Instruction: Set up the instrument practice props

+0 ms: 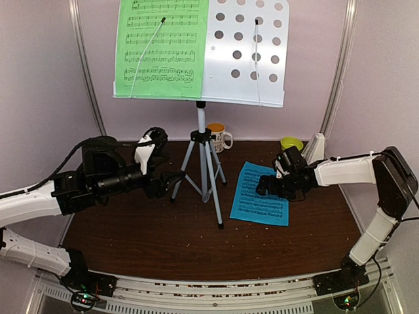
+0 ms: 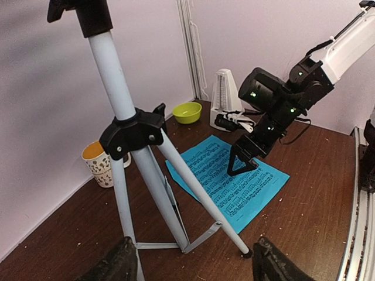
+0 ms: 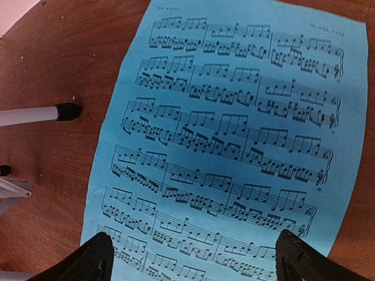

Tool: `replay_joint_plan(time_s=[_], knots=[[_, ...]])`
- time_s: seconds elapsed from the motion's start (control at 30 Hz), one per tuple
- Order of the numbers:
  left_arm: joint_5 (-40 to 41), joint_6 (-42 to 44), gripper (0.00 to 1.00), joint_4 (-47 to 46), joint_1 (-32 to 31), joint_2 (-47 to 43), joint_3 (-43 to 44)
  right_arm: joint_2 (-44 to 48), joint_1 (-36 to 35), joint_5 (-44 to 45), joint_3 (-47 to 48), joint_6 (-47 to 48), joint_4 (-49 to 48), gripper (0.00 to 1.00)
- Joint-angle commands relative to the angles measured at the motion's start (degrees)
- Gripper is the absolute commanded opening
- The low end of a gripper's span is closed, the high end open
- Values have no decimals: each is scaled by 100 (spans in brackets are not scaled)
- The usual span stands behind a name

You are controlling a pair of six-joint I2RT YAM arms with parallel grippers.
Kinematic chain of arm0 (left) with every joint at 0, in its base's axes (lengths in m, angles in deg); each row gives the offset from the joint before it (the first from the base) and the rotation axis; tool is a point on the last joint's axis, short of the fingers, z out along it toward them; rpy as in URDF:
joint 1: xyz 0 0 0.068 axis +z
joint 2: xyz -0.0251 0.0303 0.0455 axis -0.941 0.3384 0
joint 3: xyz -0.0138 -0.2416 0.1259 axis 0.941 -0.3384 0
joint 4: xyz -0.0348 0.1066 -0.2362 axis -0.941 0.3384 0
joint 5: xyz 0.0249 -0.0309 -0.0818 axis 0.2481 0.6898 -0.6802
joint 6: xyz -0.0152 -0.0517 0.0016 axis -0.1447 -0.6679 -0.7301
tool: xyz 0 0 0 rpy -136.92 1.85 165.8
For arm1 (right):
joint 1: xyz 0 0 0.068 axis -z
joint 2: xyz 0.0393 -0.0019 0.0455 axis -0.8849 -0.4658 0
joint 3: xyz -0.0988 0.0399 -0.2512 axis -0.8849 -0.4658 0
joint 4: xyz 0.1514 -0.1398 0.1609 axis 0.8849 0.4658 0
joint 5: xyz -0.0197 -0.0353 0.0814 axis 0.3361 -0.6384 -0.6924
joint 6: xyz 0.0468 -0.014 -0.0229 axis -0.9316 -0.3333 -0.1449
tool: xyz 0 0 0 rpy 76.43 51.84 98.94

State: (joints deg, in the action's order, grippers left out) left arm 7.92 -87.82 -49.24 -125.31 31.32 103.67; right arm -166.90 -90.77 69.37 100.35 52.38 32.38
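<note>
The pale grey perforated music stand [image 1: 245, 52] rises at the back on a silver tripod [image 1: 201, 163]. A green music sheet [image 1: 160, 46] rests on its left half under a wire arm. A blue music sheet [image 1: 260, 194] lies flat on the table, right of the tripod. My right gripper [image 1: 265, 185] is open and empty just above it; the right wrist view shows both fingertips [image 3: 94, 257] spread over the sheet [image 3: 228, 134]. My left gripper [image 1: 171, 180] is open and empty beside the tripod's left legs [image 2: 176, 193]. The white pyramid metronome [image 2: 225, 96] stands at the back right.
A patterned mug [image 1: 218, 136] stands behind the tripod and a small green bowl [image 1: 291, 142] sits at the back right beside the metronome. Pale walls close the back and sides. A metal rail [image 1: 216, 288] runs along the near edge.
</note>
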Motion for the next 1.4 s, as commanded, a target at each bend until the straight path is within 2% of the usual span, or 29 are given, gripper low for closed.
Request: replay_joint_plan(time_s=[0.0,0.33,0.47,0.7,0.8,1.0,1.37], knots=[[71,-20,69,-351,-29,144,-39,-57,6,-270,-391,-511,-237,97],[127,-100,69,-535,-91,267,-260,653,-65,-746,-2012,-1522,-1041,99],[129,-185,69,-692,-132,439,-347,1145,-449,-941,-2686,-2263,-1655,100],[77,-203,69,-693,-168,1106,42,1986,-1278,-988,-3065,-3236,-2432,100],[93,-228,69,-769,-184,1179,137,2404,-1144,-958,-2991,-3070,-2150,100],[152,-271,69,-1050,-352,1388,37,2922,-875,-300,-2462,-1738,-450,100],[148,26,69,-1162,-1030,2306,345,2825,-566,-500,-3042,-1904,-478,100]])
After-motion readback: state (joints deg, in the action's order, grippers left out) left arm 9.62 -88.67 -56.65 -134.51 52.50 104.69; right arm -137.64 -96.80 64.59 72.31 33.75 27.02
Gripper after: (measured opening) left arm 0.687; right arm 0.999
